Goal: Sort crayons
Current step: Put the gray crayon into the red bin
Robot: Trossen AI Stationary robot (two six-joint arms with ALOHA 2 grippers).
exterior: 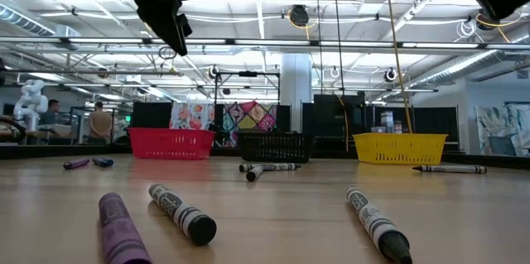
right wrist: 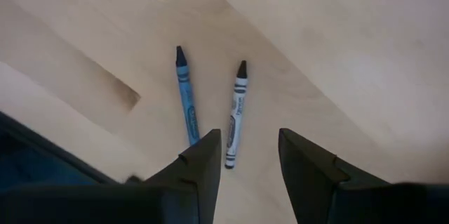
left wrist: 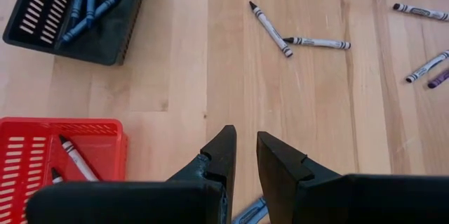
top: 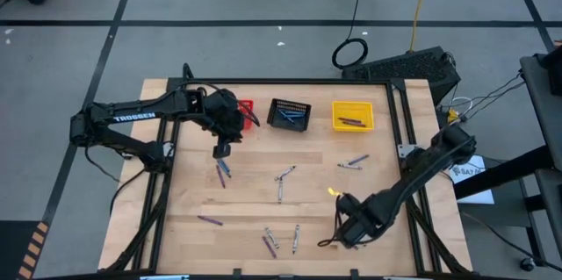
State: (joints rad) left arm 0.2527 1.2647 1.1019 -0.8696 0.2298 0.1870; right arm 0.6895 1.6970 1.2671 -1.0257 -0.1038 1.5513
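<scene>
- the crayons (top: 281, 183) lay scattered over the wooden table (top: 184, 201): a pair near the left gripper, a crossed pair mid-table, a few by the near edge, one alone at near left, two toward the right. some were already sorted: blue ones in the black basket (top: 289, 114), maroon in the yellow basket (top: 352, 115), grey in the red basket (top: 245, 109).
- under the right gripper (right wrist: 247, 155), a blue crayon (right wrist: 185, 96) and a grey crayon (right wrist: 237, 112) lay just beside each other, almost parallel. its fingers stood apart and empty, the grey one between them. closing there risked catching both, or nudging the blue one, because the two were so near.
- the left gripper (left wrist: 245, 155) hung above the table beside the red basket, fingers slightly apart, nothing visibly held. a blue crayon tip (left wrist: 250, 211) showed just below its fingers; a narrow gap could push the stick aside rather than straddle it.
- round sticks would likely roll if clipped at one end.
- a wrong-colour drop seemed possible, the baskets standing in one close row.
</scene>
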